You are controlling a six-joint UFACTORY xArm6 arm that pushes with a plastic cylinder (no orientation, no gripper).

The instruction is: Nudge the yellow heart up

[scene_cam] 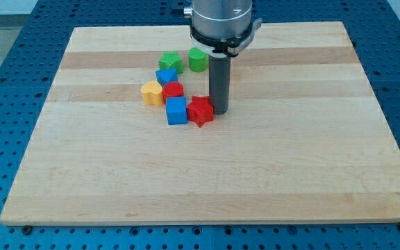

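The yellow heart point(151, 92) lies at the left end of a cluster of blocks on the wooden board point(207, 167). My tip point(219, 110) stands at the cluster's right side, touching or almost touching the right edge of the red star point(201, 110). It is well to the right of the yellow heart, with the red round block point(173, 90) and the blue cube point(176, 110) between them.
A second blue block point(166, 76) sits above the red round block. A green star point(171, 62) and a green block point(198, 60) lie at the cluster's top. The arm's grey body point(221, 21) hangs over the board's top edge.
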